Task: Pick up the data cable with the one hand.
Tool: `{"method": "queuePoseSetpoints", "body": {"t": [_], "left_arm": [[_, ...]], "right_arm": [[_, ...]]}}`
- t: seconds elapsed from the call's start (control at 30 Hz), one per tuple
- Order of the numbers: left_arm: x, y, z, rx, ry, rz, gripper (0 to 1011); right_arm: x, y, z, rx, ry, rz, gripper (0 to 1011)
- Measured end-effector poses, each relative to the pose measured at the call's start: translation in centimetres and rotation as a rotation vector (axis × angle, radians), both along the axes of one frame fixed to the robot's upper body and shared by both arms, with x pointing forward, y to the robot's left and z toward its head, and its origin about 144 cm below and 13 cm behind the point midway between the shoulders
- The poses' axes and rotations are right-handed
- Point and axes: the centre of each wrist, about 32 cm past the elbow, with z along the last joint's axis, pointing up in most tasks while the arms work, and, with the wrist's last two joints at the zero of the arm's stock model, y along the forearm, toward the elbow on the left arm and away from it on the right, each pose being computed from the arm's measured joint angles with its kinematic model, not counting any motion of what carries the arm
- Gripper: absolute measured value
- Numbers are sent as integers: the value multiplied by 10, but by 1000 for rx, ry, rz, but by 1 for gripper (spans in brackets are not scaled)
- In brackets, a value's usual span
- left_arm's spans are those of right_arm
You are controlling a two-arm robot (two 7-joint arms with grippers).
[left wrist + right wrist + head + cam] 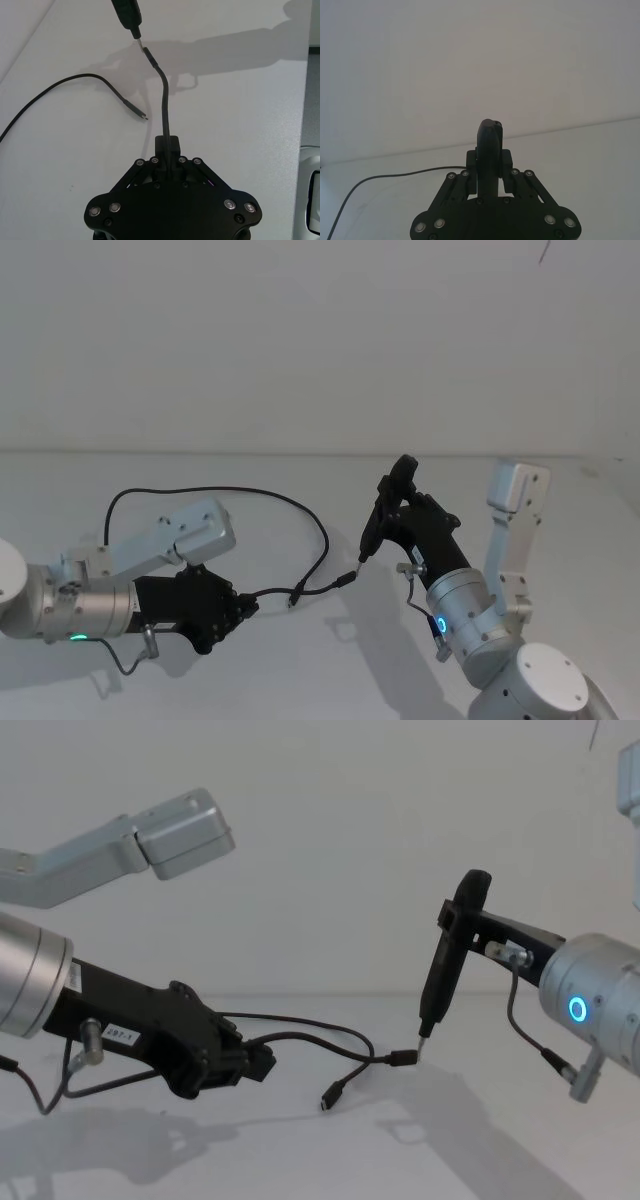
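Head view: the left gripper (243,604), near the tabletop's (300,680) left front, pinches the data cable (318,530), which loops back toward the far left. Past it, the right gripper (400,485) clamps a slim black tool (445,965), tip at the cable's plug (404,1058).
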Motion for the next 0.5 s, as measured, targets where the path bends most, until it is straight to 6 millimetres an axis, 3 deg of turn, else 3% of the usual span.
{"method": "queuePoseSetpoints", "body": {"t": [0.5], "left_arm": [[0, 0, 0, 0, 0, 0, 35]], "right_arm": [[0, 1, 3, 9, 9, 2, 279]]}}
